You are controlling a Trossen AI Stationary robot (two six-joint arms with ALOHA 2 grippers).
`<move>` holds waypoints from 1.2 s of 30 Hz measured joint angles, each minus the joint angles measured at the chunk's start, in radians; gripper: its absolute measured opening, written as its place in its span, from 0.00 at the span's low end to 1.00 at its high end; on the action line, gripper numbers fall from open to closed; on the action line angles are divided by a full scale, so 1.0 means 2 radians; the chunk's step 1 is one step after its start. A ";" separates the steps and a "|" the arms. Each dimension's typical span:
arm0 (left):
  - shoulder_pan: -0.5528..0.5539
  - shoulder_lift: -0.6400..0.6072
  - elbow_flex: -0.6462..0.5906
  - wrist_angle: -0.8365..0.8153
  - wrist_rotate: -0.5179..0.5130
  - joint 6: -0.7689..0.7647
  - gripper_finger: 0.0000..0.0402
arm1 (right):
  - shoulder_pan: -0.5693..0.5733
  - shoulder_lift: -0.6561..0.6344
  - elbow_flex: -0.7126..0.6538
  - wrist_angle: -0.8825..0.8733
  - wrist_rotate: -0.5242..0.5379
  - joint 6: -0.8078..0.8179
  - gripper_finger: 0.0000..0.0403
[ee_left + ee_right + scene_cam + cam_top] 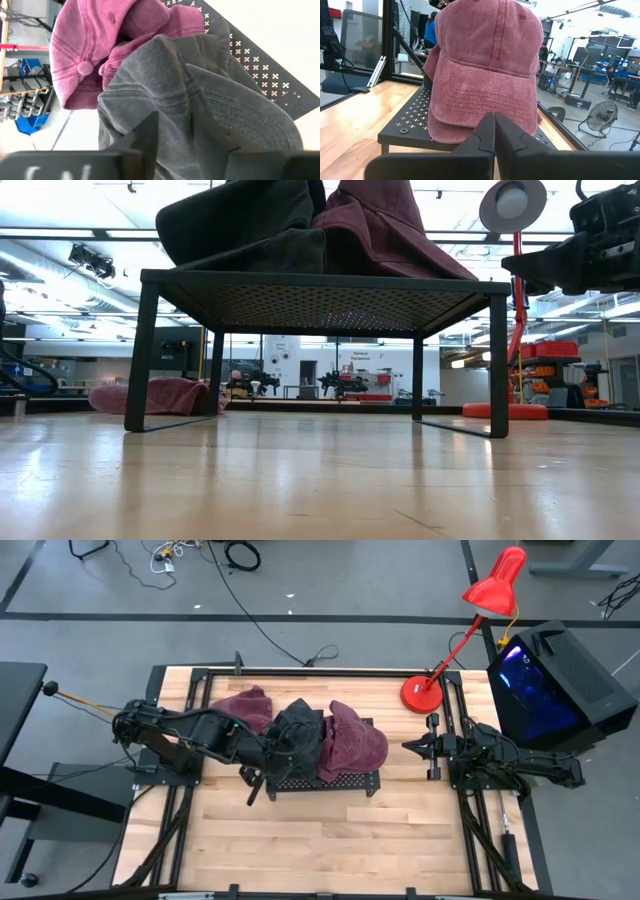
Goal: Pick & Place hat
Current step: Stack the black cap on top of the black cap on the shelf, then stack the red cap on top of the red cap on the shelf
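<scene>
Tabletop (330,840) of pale wood carries a black perforated rack (330,783). Dark grey hat (298,735) lies on the rack against a maroon hat (355,740); another maroon hat (243,705) rests on the wood behind. Left end effector (272,755) sits at the grey hat, fingers apparently parted, grip unclear. Right end effector (408,747) waits pinched closed, empty, just beside the rack.

A dark grey hat (298,732) and a maroon hat (355,743) lie on a black perforated rack (330,783), near a red lamp (470,630).
</scene>
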 joint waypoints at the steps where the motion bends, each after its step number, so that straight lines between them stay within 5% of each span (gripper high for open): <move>1: 0.000 0.000 0.000 0.000 -0.001 -0.003 0.33 | 0.000 0.000 0.000 0.000 0.000 0.000 0.01; 15: -0.009 -0.002 0.000 0.000 -0.017 -0.030 0.72 | 0.000 0.000 0.000 0.000 0.000 0.000 0.01; 27: -0.012 -0.050 0.009 -0.012 -0.050 -0.063 0.74 | 0.000 0.000 0.000 -0.001 0.000 0.000 0.01; 36: 0.056 -0.065 0.073 -0.079 -0.057 -0.184 0.74 | 0.000 0.000 0.000 0.000 0.000 0.000 0.01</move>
